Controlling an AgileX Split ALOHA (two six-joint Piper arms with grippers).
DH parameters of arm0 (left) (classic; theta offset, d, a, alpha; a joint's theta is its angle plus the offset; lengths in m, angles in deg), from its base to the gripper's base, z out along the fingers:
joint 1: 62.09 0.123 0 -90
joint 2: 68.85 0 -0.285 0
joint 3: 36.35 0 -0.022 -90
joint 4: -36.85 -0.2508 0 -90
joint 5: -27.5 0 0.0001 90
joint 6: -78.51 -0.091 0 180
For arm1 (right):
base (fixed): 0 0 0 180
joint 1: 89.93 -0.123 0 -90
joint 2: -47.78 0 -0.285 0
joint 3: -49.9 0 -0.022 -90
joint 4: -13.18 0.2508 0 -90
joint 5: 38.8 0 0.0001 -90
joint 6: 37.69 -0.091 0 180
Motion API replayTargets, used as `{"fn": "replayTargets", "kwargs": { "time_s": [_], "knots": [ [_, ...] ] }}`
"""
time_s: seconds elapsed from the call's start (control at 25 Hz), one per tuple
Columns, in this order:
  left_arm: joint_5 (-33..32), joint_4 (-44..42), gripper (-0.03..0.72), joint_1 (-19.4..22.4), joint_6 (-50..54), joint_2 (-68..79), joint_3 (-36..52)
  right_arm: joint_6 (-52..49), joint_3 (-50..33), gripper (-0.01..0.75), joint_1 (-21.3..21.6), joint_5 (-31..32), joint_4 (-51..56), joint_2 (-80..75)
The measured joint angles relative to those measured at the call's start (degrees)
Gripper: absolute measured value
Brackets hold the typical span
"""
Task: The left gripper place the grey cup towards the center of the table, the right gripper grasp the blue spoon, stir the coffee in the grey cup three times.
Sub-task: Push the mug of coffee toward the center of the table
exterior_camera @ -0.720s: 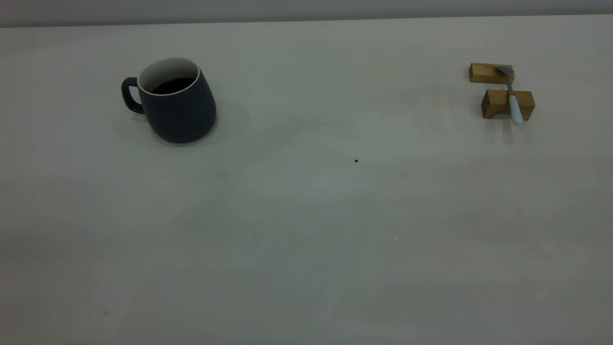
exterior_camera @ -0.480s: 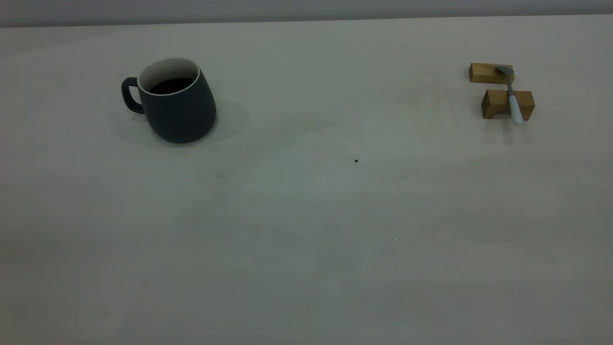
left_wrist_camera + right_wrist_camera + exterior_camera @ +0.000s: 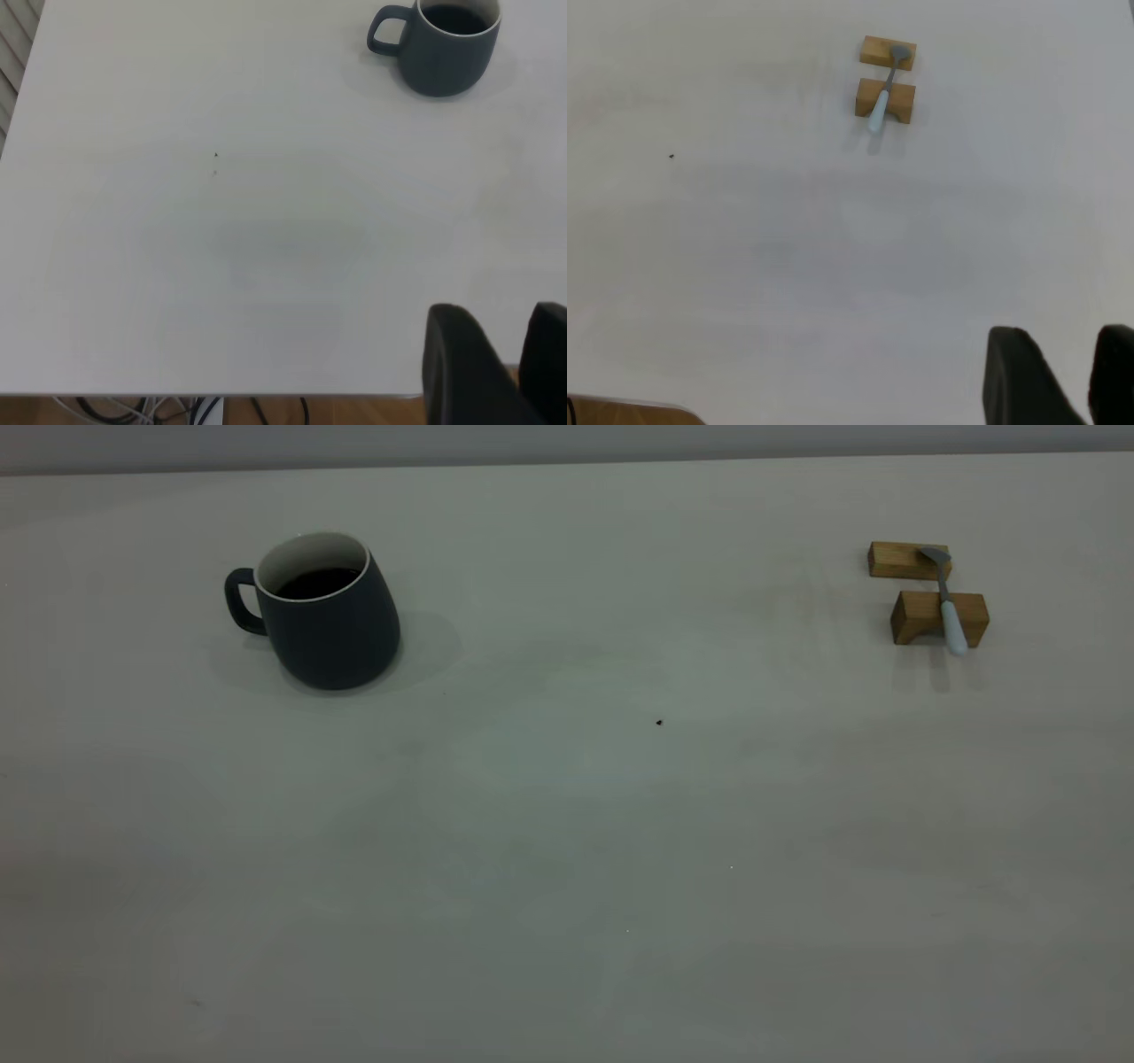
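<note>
The grey cup [image 3: 332, 624] stands upright at the table's [image 3: 567, 824] far left, handle pointing left, with dark coffee [image 3: 319, 584] inside. The blue spoon [image 3: 950, 607] lies at the far right across two wooden blocks, bowl on the back one. Neither arm shows in the exterior view. In the left wrist view the left gripper [image 3: 500, 312] hangs over the near table edge, far from the cup [image 3: 447, 53], its fingers close together and holding nothing. In the right wrist view the right gripper [image 3: 1063, 332] hovers far from the spoon [image 3: 881, 102], fingers likewise close and empty.
The back wooden block [image 3: 899, 560] and the arched front block [image 3: 921, 618] carry the spoon. A tiny dark speck [image 3: 659, 723] marks the middle of the table. Past the table's near edge [image 3: 221, 394], the left wrist view shows wooden floor and cables [image 3: 177, 412].
</note>
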Motion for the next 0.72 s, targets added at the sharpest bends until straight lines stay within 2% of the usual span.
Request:
{"fn": "replayTargets", "kwargs": {
  "time_s": [0.56,0.72],
  "knots": [
    [0.0,-0.1,0.239,0.0,0.0,0.0,0.0,0.0,0.0,0.238,0.0,0.0,0.0,0.0],
    [1.8,-1.3,0.259,0.0,0.0,3.8,-1.2,0.0,0.0,0.238,0.0,0.0,0.0,0.0]
  ]
}}
